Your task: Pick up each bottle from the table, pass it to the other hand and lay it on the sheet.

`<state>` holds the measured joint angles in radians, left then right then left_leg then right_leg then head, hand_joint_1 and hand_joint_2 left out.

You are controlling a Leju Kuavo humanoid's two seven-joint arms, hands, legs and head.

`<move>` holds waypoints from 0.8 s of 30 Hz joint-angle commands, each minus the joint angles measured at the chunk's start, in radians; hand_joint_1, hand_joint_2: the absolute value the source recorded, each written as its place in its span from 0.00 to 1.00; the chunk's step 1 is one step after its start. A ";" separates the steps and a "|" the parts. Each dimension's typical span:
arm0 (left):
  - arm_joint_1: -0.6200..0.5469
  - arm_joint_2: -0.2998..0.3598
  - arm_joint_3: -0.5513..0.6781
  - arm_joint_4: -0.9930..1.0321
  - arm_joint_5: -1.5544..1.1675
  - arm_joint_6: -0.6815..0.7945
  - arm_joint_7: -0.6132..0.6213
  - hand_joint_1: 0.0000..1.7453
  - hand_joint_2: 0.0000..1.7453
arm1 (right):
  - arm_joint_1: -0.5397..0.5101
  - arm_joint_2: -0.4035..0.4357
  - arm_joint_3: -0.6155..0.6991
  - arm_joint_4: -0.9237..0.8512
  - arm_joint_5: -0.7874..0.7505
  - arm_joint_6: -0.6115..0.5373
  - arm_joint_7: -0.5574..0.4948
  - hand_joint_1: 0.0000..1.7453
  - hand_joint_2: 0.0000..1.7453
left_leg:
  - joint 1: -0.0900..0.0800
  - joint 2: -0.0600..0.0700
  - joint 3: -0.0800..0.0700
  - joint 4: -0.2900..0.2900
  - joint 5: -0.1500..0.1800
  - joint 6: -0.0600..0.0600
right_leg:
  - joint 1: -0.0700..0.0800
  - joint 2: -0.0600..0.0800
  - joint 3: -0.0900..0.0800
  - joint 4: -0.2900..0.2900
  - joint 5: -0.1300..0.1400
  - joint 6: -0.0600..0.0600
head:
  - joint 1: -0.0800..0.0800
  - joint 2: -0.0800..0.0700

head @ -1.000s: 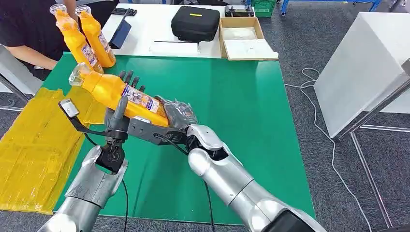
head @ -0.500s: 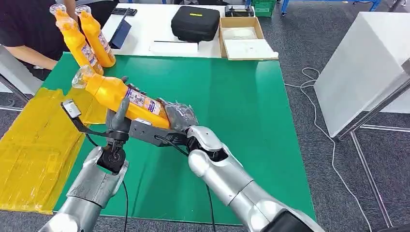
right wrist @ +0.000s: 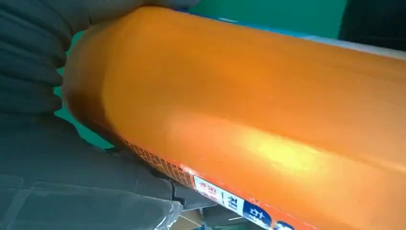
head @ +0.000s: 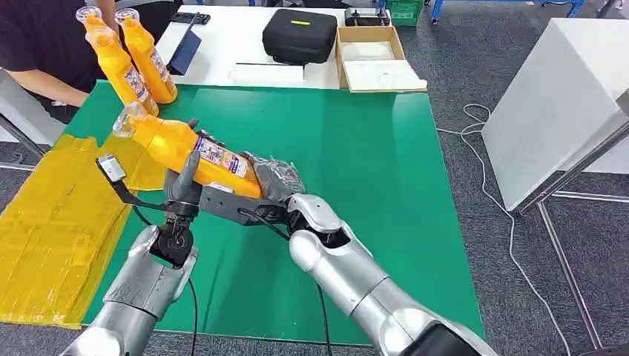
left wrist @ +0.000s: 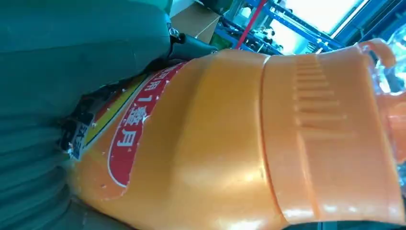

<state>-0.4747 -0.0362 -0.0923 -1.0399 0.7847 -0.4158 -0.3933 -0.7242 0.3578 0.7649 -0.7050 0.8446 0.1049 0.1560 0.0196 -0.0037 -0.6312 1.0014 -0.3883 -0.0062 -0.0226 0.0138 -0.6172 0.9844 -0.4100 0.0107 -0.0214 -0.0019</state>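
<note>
An orange bottle [head: 172, 143] with a clear cap hangs tilted over the left part of the green table [head: 356, 163], cap toward the yellow sheet [head: 52, 222]. My right hand [head: 274, 178] holds its base end. My left hand [head: 185, 187] wraps its middle from below, thumb lying on the label. In the left wrist view the bottle [left wrist: 230, 143] lies against my left hand [left wrist: 38, 96]. The right wrist view has the bottle [right wrist: 263, 110] against my right hand [right wrist: 33, 62]. Three more orange bottles [head: 119, 63] [head: 148, 55] stand at the table's far left corner.
A person in black [head: 37, 44] sits at the far left behind the standing bottles. Beyond the green table a white table carries a black case [head: 300, 33] and a cardboard box [head: 374, 63]. A white cabinet [head: 556, 96] stands to the right across grey floor.
The bottle has shifted slightly right and toward me. My left hand's fingers, spread behind the bottle a second ago, have closed around it.
</note>
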 commanded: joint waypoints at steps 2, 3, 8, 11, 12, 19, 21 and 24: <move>-0.161 0.055 0.112 0.255 0.019 -0.049 -0.002 1.00 1.00 | 0.006 -0.084 -0.163 0.026 -0.027 -0.035 -0.033 0.00 0.00 | 0.001 -0.003 0.001 0.000 0.000 0.000 | 0.001 -0.004 0.003 -0.001 0.000 -0.001 | 0.000 0.000; -0.169 0.070 0.132 0.282 0.015 -0.050 -0.003 1.00 1.00 | 0.019 -0.104 -0.190 -0.018 -0.034 -0.021 -0.044 0.00 0.00 | 0.000 -0.005 0.003 0.000 0.000 0.001 | 0.001 -0.007 0.006 -0.001 -0.002 -0.002 | 0.000 0.000; -0.219 0.158 0.222 0.450 -0.068 -0.033 -0.084 1.00 1.00 | 0.082 -0.194 -0.270 -0.179 -0.032 0.026 -0.048 0.00 0.00 | 0.000 -0.002 0.003 -0.001 0.000 0.001 | 0.001 -0.003 0.008 -0.001 -0.001 -0.002 | 0.000 0.000; -0.227 0.164 0.230 0.460 -0.070 -0.040 -0.078 1.00 1.00 | 0.081 -0.192 -0.273 -0.177 -0.031 0.027 -0.048 0.00 0.00 | 0.000 -0.002 0.004 0.000 -0.001 0.001 | 0.001 -0.004 0.010 0.000 -0.002 -0.002 | 0.000 0.000; -0.234 0.160 0.231 0.468 -0.076 -0.039 -0.080 1.00 1.00 | 0.080 -0.186 -0.272 -0.171 -0.030 0.027 -0.048 0.00 0.00 | 0.001 -0.002 0.002 0.000 0.000 0.000 | 0.001 -0.003 0.008 0.000 -0.001 -0.001 | 0.000 0.000; -0.245 0.162 0.251 0.490 -0.114 0.012 -0.098 1.00 1.00 | 0.077 -0.181 -0.273 -0.161 -0.029 0.022 -0.048 0.00 0.00 | 0.000 -0.005 0.003 0.001 -0.001 0.001 | 0.001 -0.005 0.010 0.001 -0.003 -0.002 | 0.000 0.000; -0.279 0.186 0.258 0.536 -0.187 0.068 -0.136 1.00 1.00 | 0.076 -0.184 -0.272 -0.158 -0.033 0.029 -0.056 0.00 0.00 | 0.000 -0.001 0.002 0.001 -0.001 0.001 | 0.001 -0.002 0.009 0.001 -0.001 -0.002 | 0.000 0.000; -0.346 0.218 0.251 0.592 -0.403 0.283 -0.211 1.00 1.00 | 0.078 -0.185 -0.253 -0.143 -0.036 0.034 -0.067 0.00 0.00 | 0.000 -0.002 0.001 0.001 0.000 0.000 | 0.001 -0.003 0.008 0.002 -0.002 -0.002 | 0.000 0.000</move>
<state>-0.6628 0.1210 0.1217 -0.6526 0.6506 -0.3905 -0.5044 -0.6288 0.1965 0.5035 -0.8713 0.8156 0.1232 0.1068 0.0197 -0.0042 -0.6329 1.0014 -0.3873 -0.0066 -0.0223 0.0139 -0.6128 0.9848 -0.4097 0.0109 -0.0214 -0.0019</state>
